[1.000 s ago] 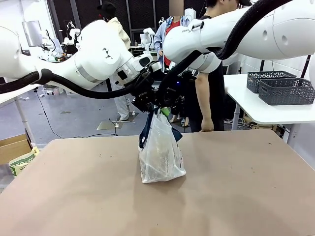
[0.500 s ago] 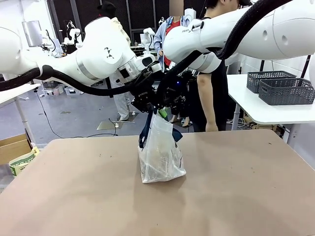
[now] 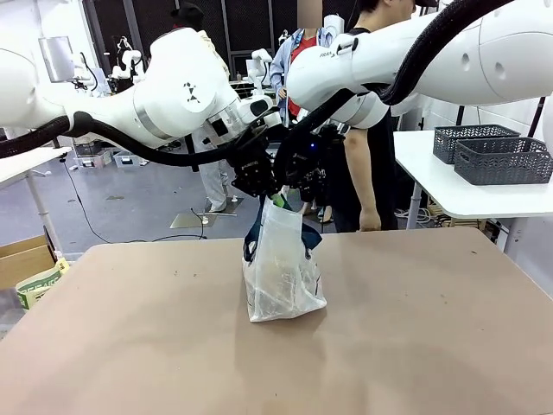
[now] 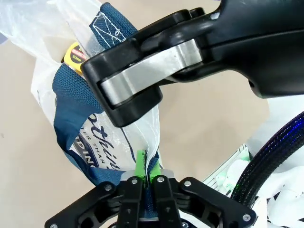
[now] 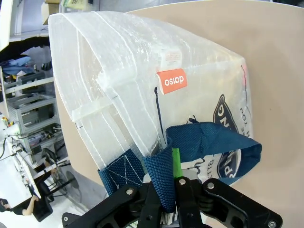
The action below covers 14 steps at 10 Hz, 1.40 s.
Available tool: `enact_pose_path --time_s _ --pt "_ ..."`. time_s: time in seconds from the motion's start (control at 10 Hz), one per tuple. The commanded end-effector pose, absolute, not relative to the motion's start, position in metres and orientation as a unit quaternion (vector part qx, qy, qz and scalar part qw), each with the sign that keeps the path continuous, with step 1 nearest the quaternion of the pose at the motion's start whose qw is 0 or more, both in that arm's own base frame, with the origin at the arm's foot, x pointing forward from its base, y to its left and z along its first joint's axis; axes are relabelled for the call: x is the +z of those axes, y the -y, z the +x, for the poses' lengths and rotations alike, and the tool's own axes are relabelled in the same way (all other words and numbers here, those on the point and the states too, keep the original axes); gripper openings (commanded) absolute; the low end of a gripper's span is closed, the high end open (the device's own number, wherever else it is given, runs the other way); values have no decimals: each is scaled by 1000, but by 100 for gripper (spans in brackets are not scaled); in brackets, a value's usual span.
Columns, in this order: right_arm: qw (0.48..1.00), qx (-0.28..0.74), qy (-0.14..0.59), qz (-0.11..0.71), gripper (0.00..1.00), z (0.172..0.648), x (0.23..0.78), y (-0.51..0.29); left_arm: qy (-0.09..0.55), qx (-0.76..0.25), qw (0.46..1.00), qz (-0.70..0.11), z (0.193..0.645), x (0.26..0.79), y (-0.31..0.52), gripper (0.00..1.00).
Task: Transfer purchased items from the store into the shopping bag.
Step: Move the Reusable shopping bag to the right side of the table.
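We saw the shopping bag standing upright near the middle of the tan desk. Its whitish plastic sides rose to a narrowed top, where both arms met above it. The left end effector had its green pads pressed together on the bag's top edge, pinching a navy strap. The right end effector was likewise pinched tight, gripping a second navy strap where it rose from the rim. In the front view the two end effectors sat close side by side over the bag's mouth; we could not tell whether they touched. In the left wrist view we made out a small yellow item inside the bag, near its top. An orange label sat on the bag's wall near the rim, and a round navy logo with white lettering showed on its side. Two dark grey baskets sat on a white side desk at the far right, well apart from the bag. A person stood behind the arms at the far side of the desk. A cardboard box stood on the floor at the left.
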State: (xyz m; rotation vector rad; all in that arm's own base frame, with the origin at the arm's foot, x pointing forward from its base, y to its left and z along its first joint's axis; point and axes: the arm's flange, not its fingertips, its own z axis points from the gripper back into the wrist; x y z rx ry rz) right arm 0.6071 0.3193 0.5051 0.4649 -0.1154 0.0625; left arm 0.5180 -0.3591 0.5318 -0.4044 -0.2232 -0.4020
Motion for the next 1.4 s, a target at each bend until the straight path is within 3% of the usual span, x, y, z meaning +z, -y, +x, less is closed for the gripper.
enact_pose_path --time_s 0.0,0.2,0.3,0.8,0.9,1.3 --pt "973 22 60 224 0 600 500 -315 96 -189 960 -183 517 534 359 0" --pt "972 27 62 223 0 600 501 -315 103 -197 961 -166 515 535 358 0" --pt "971 31 66 226 0 599 502 -314 108 -199 954 -197 518 532 359 0" --pt "948 49 84 303 96 589 503 -281 108 -199 954 -197 518 532 359 0" --pt "944 48 80 315 100 586 499 -273 108 -199 954 -197 518 532 359 0" --pt "909 74 110 396 100 577 498 -230 108 -199 954 -197 518 532 359 0"
